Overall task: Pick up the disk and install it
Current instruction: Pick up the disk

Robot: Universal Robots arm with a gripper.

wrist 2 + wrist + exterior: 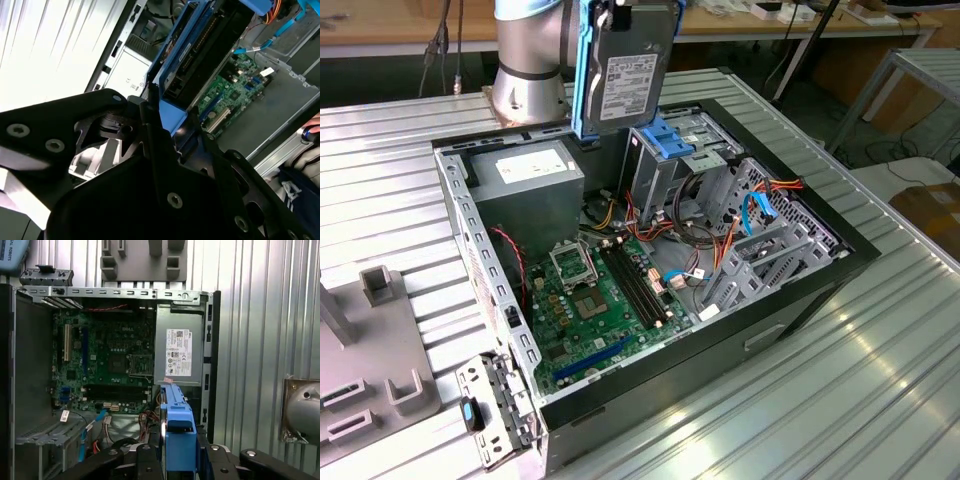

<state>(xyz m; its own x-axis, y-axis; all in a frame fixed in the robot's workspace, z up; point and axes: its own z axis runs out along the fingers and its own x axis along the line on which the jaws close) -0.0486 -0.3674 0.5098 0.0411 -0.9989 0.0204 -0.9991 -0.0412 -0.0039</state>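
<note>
Clamped onto the disk (628, 75) with the gripper (177, 460); held on edge over the open case (800, 300) near the drive cage (670, 160), likely to suit edgewise insertion.

Robotics lab / hardware assembly cell, not a home or office.
Ribbed metal table (880, 330) with a robot arm base (528, 85) bolted onto it. An open computer case (460, 215) lies on the table with its motherboard (590, 300), power supply (525, 175) and loose wiring (720, 235) exposed. The arm's hand (179, 462) is clamped on the disk (625, 65) above the case. Grey slotted fixture (380, 350) at the exterior view's left. Wooden tables (380, 25) behind with hanging cables (442, 45). Metal-frame stand (920, 70) and cardboard box (932, 205) at the exterior view's right.
</note>
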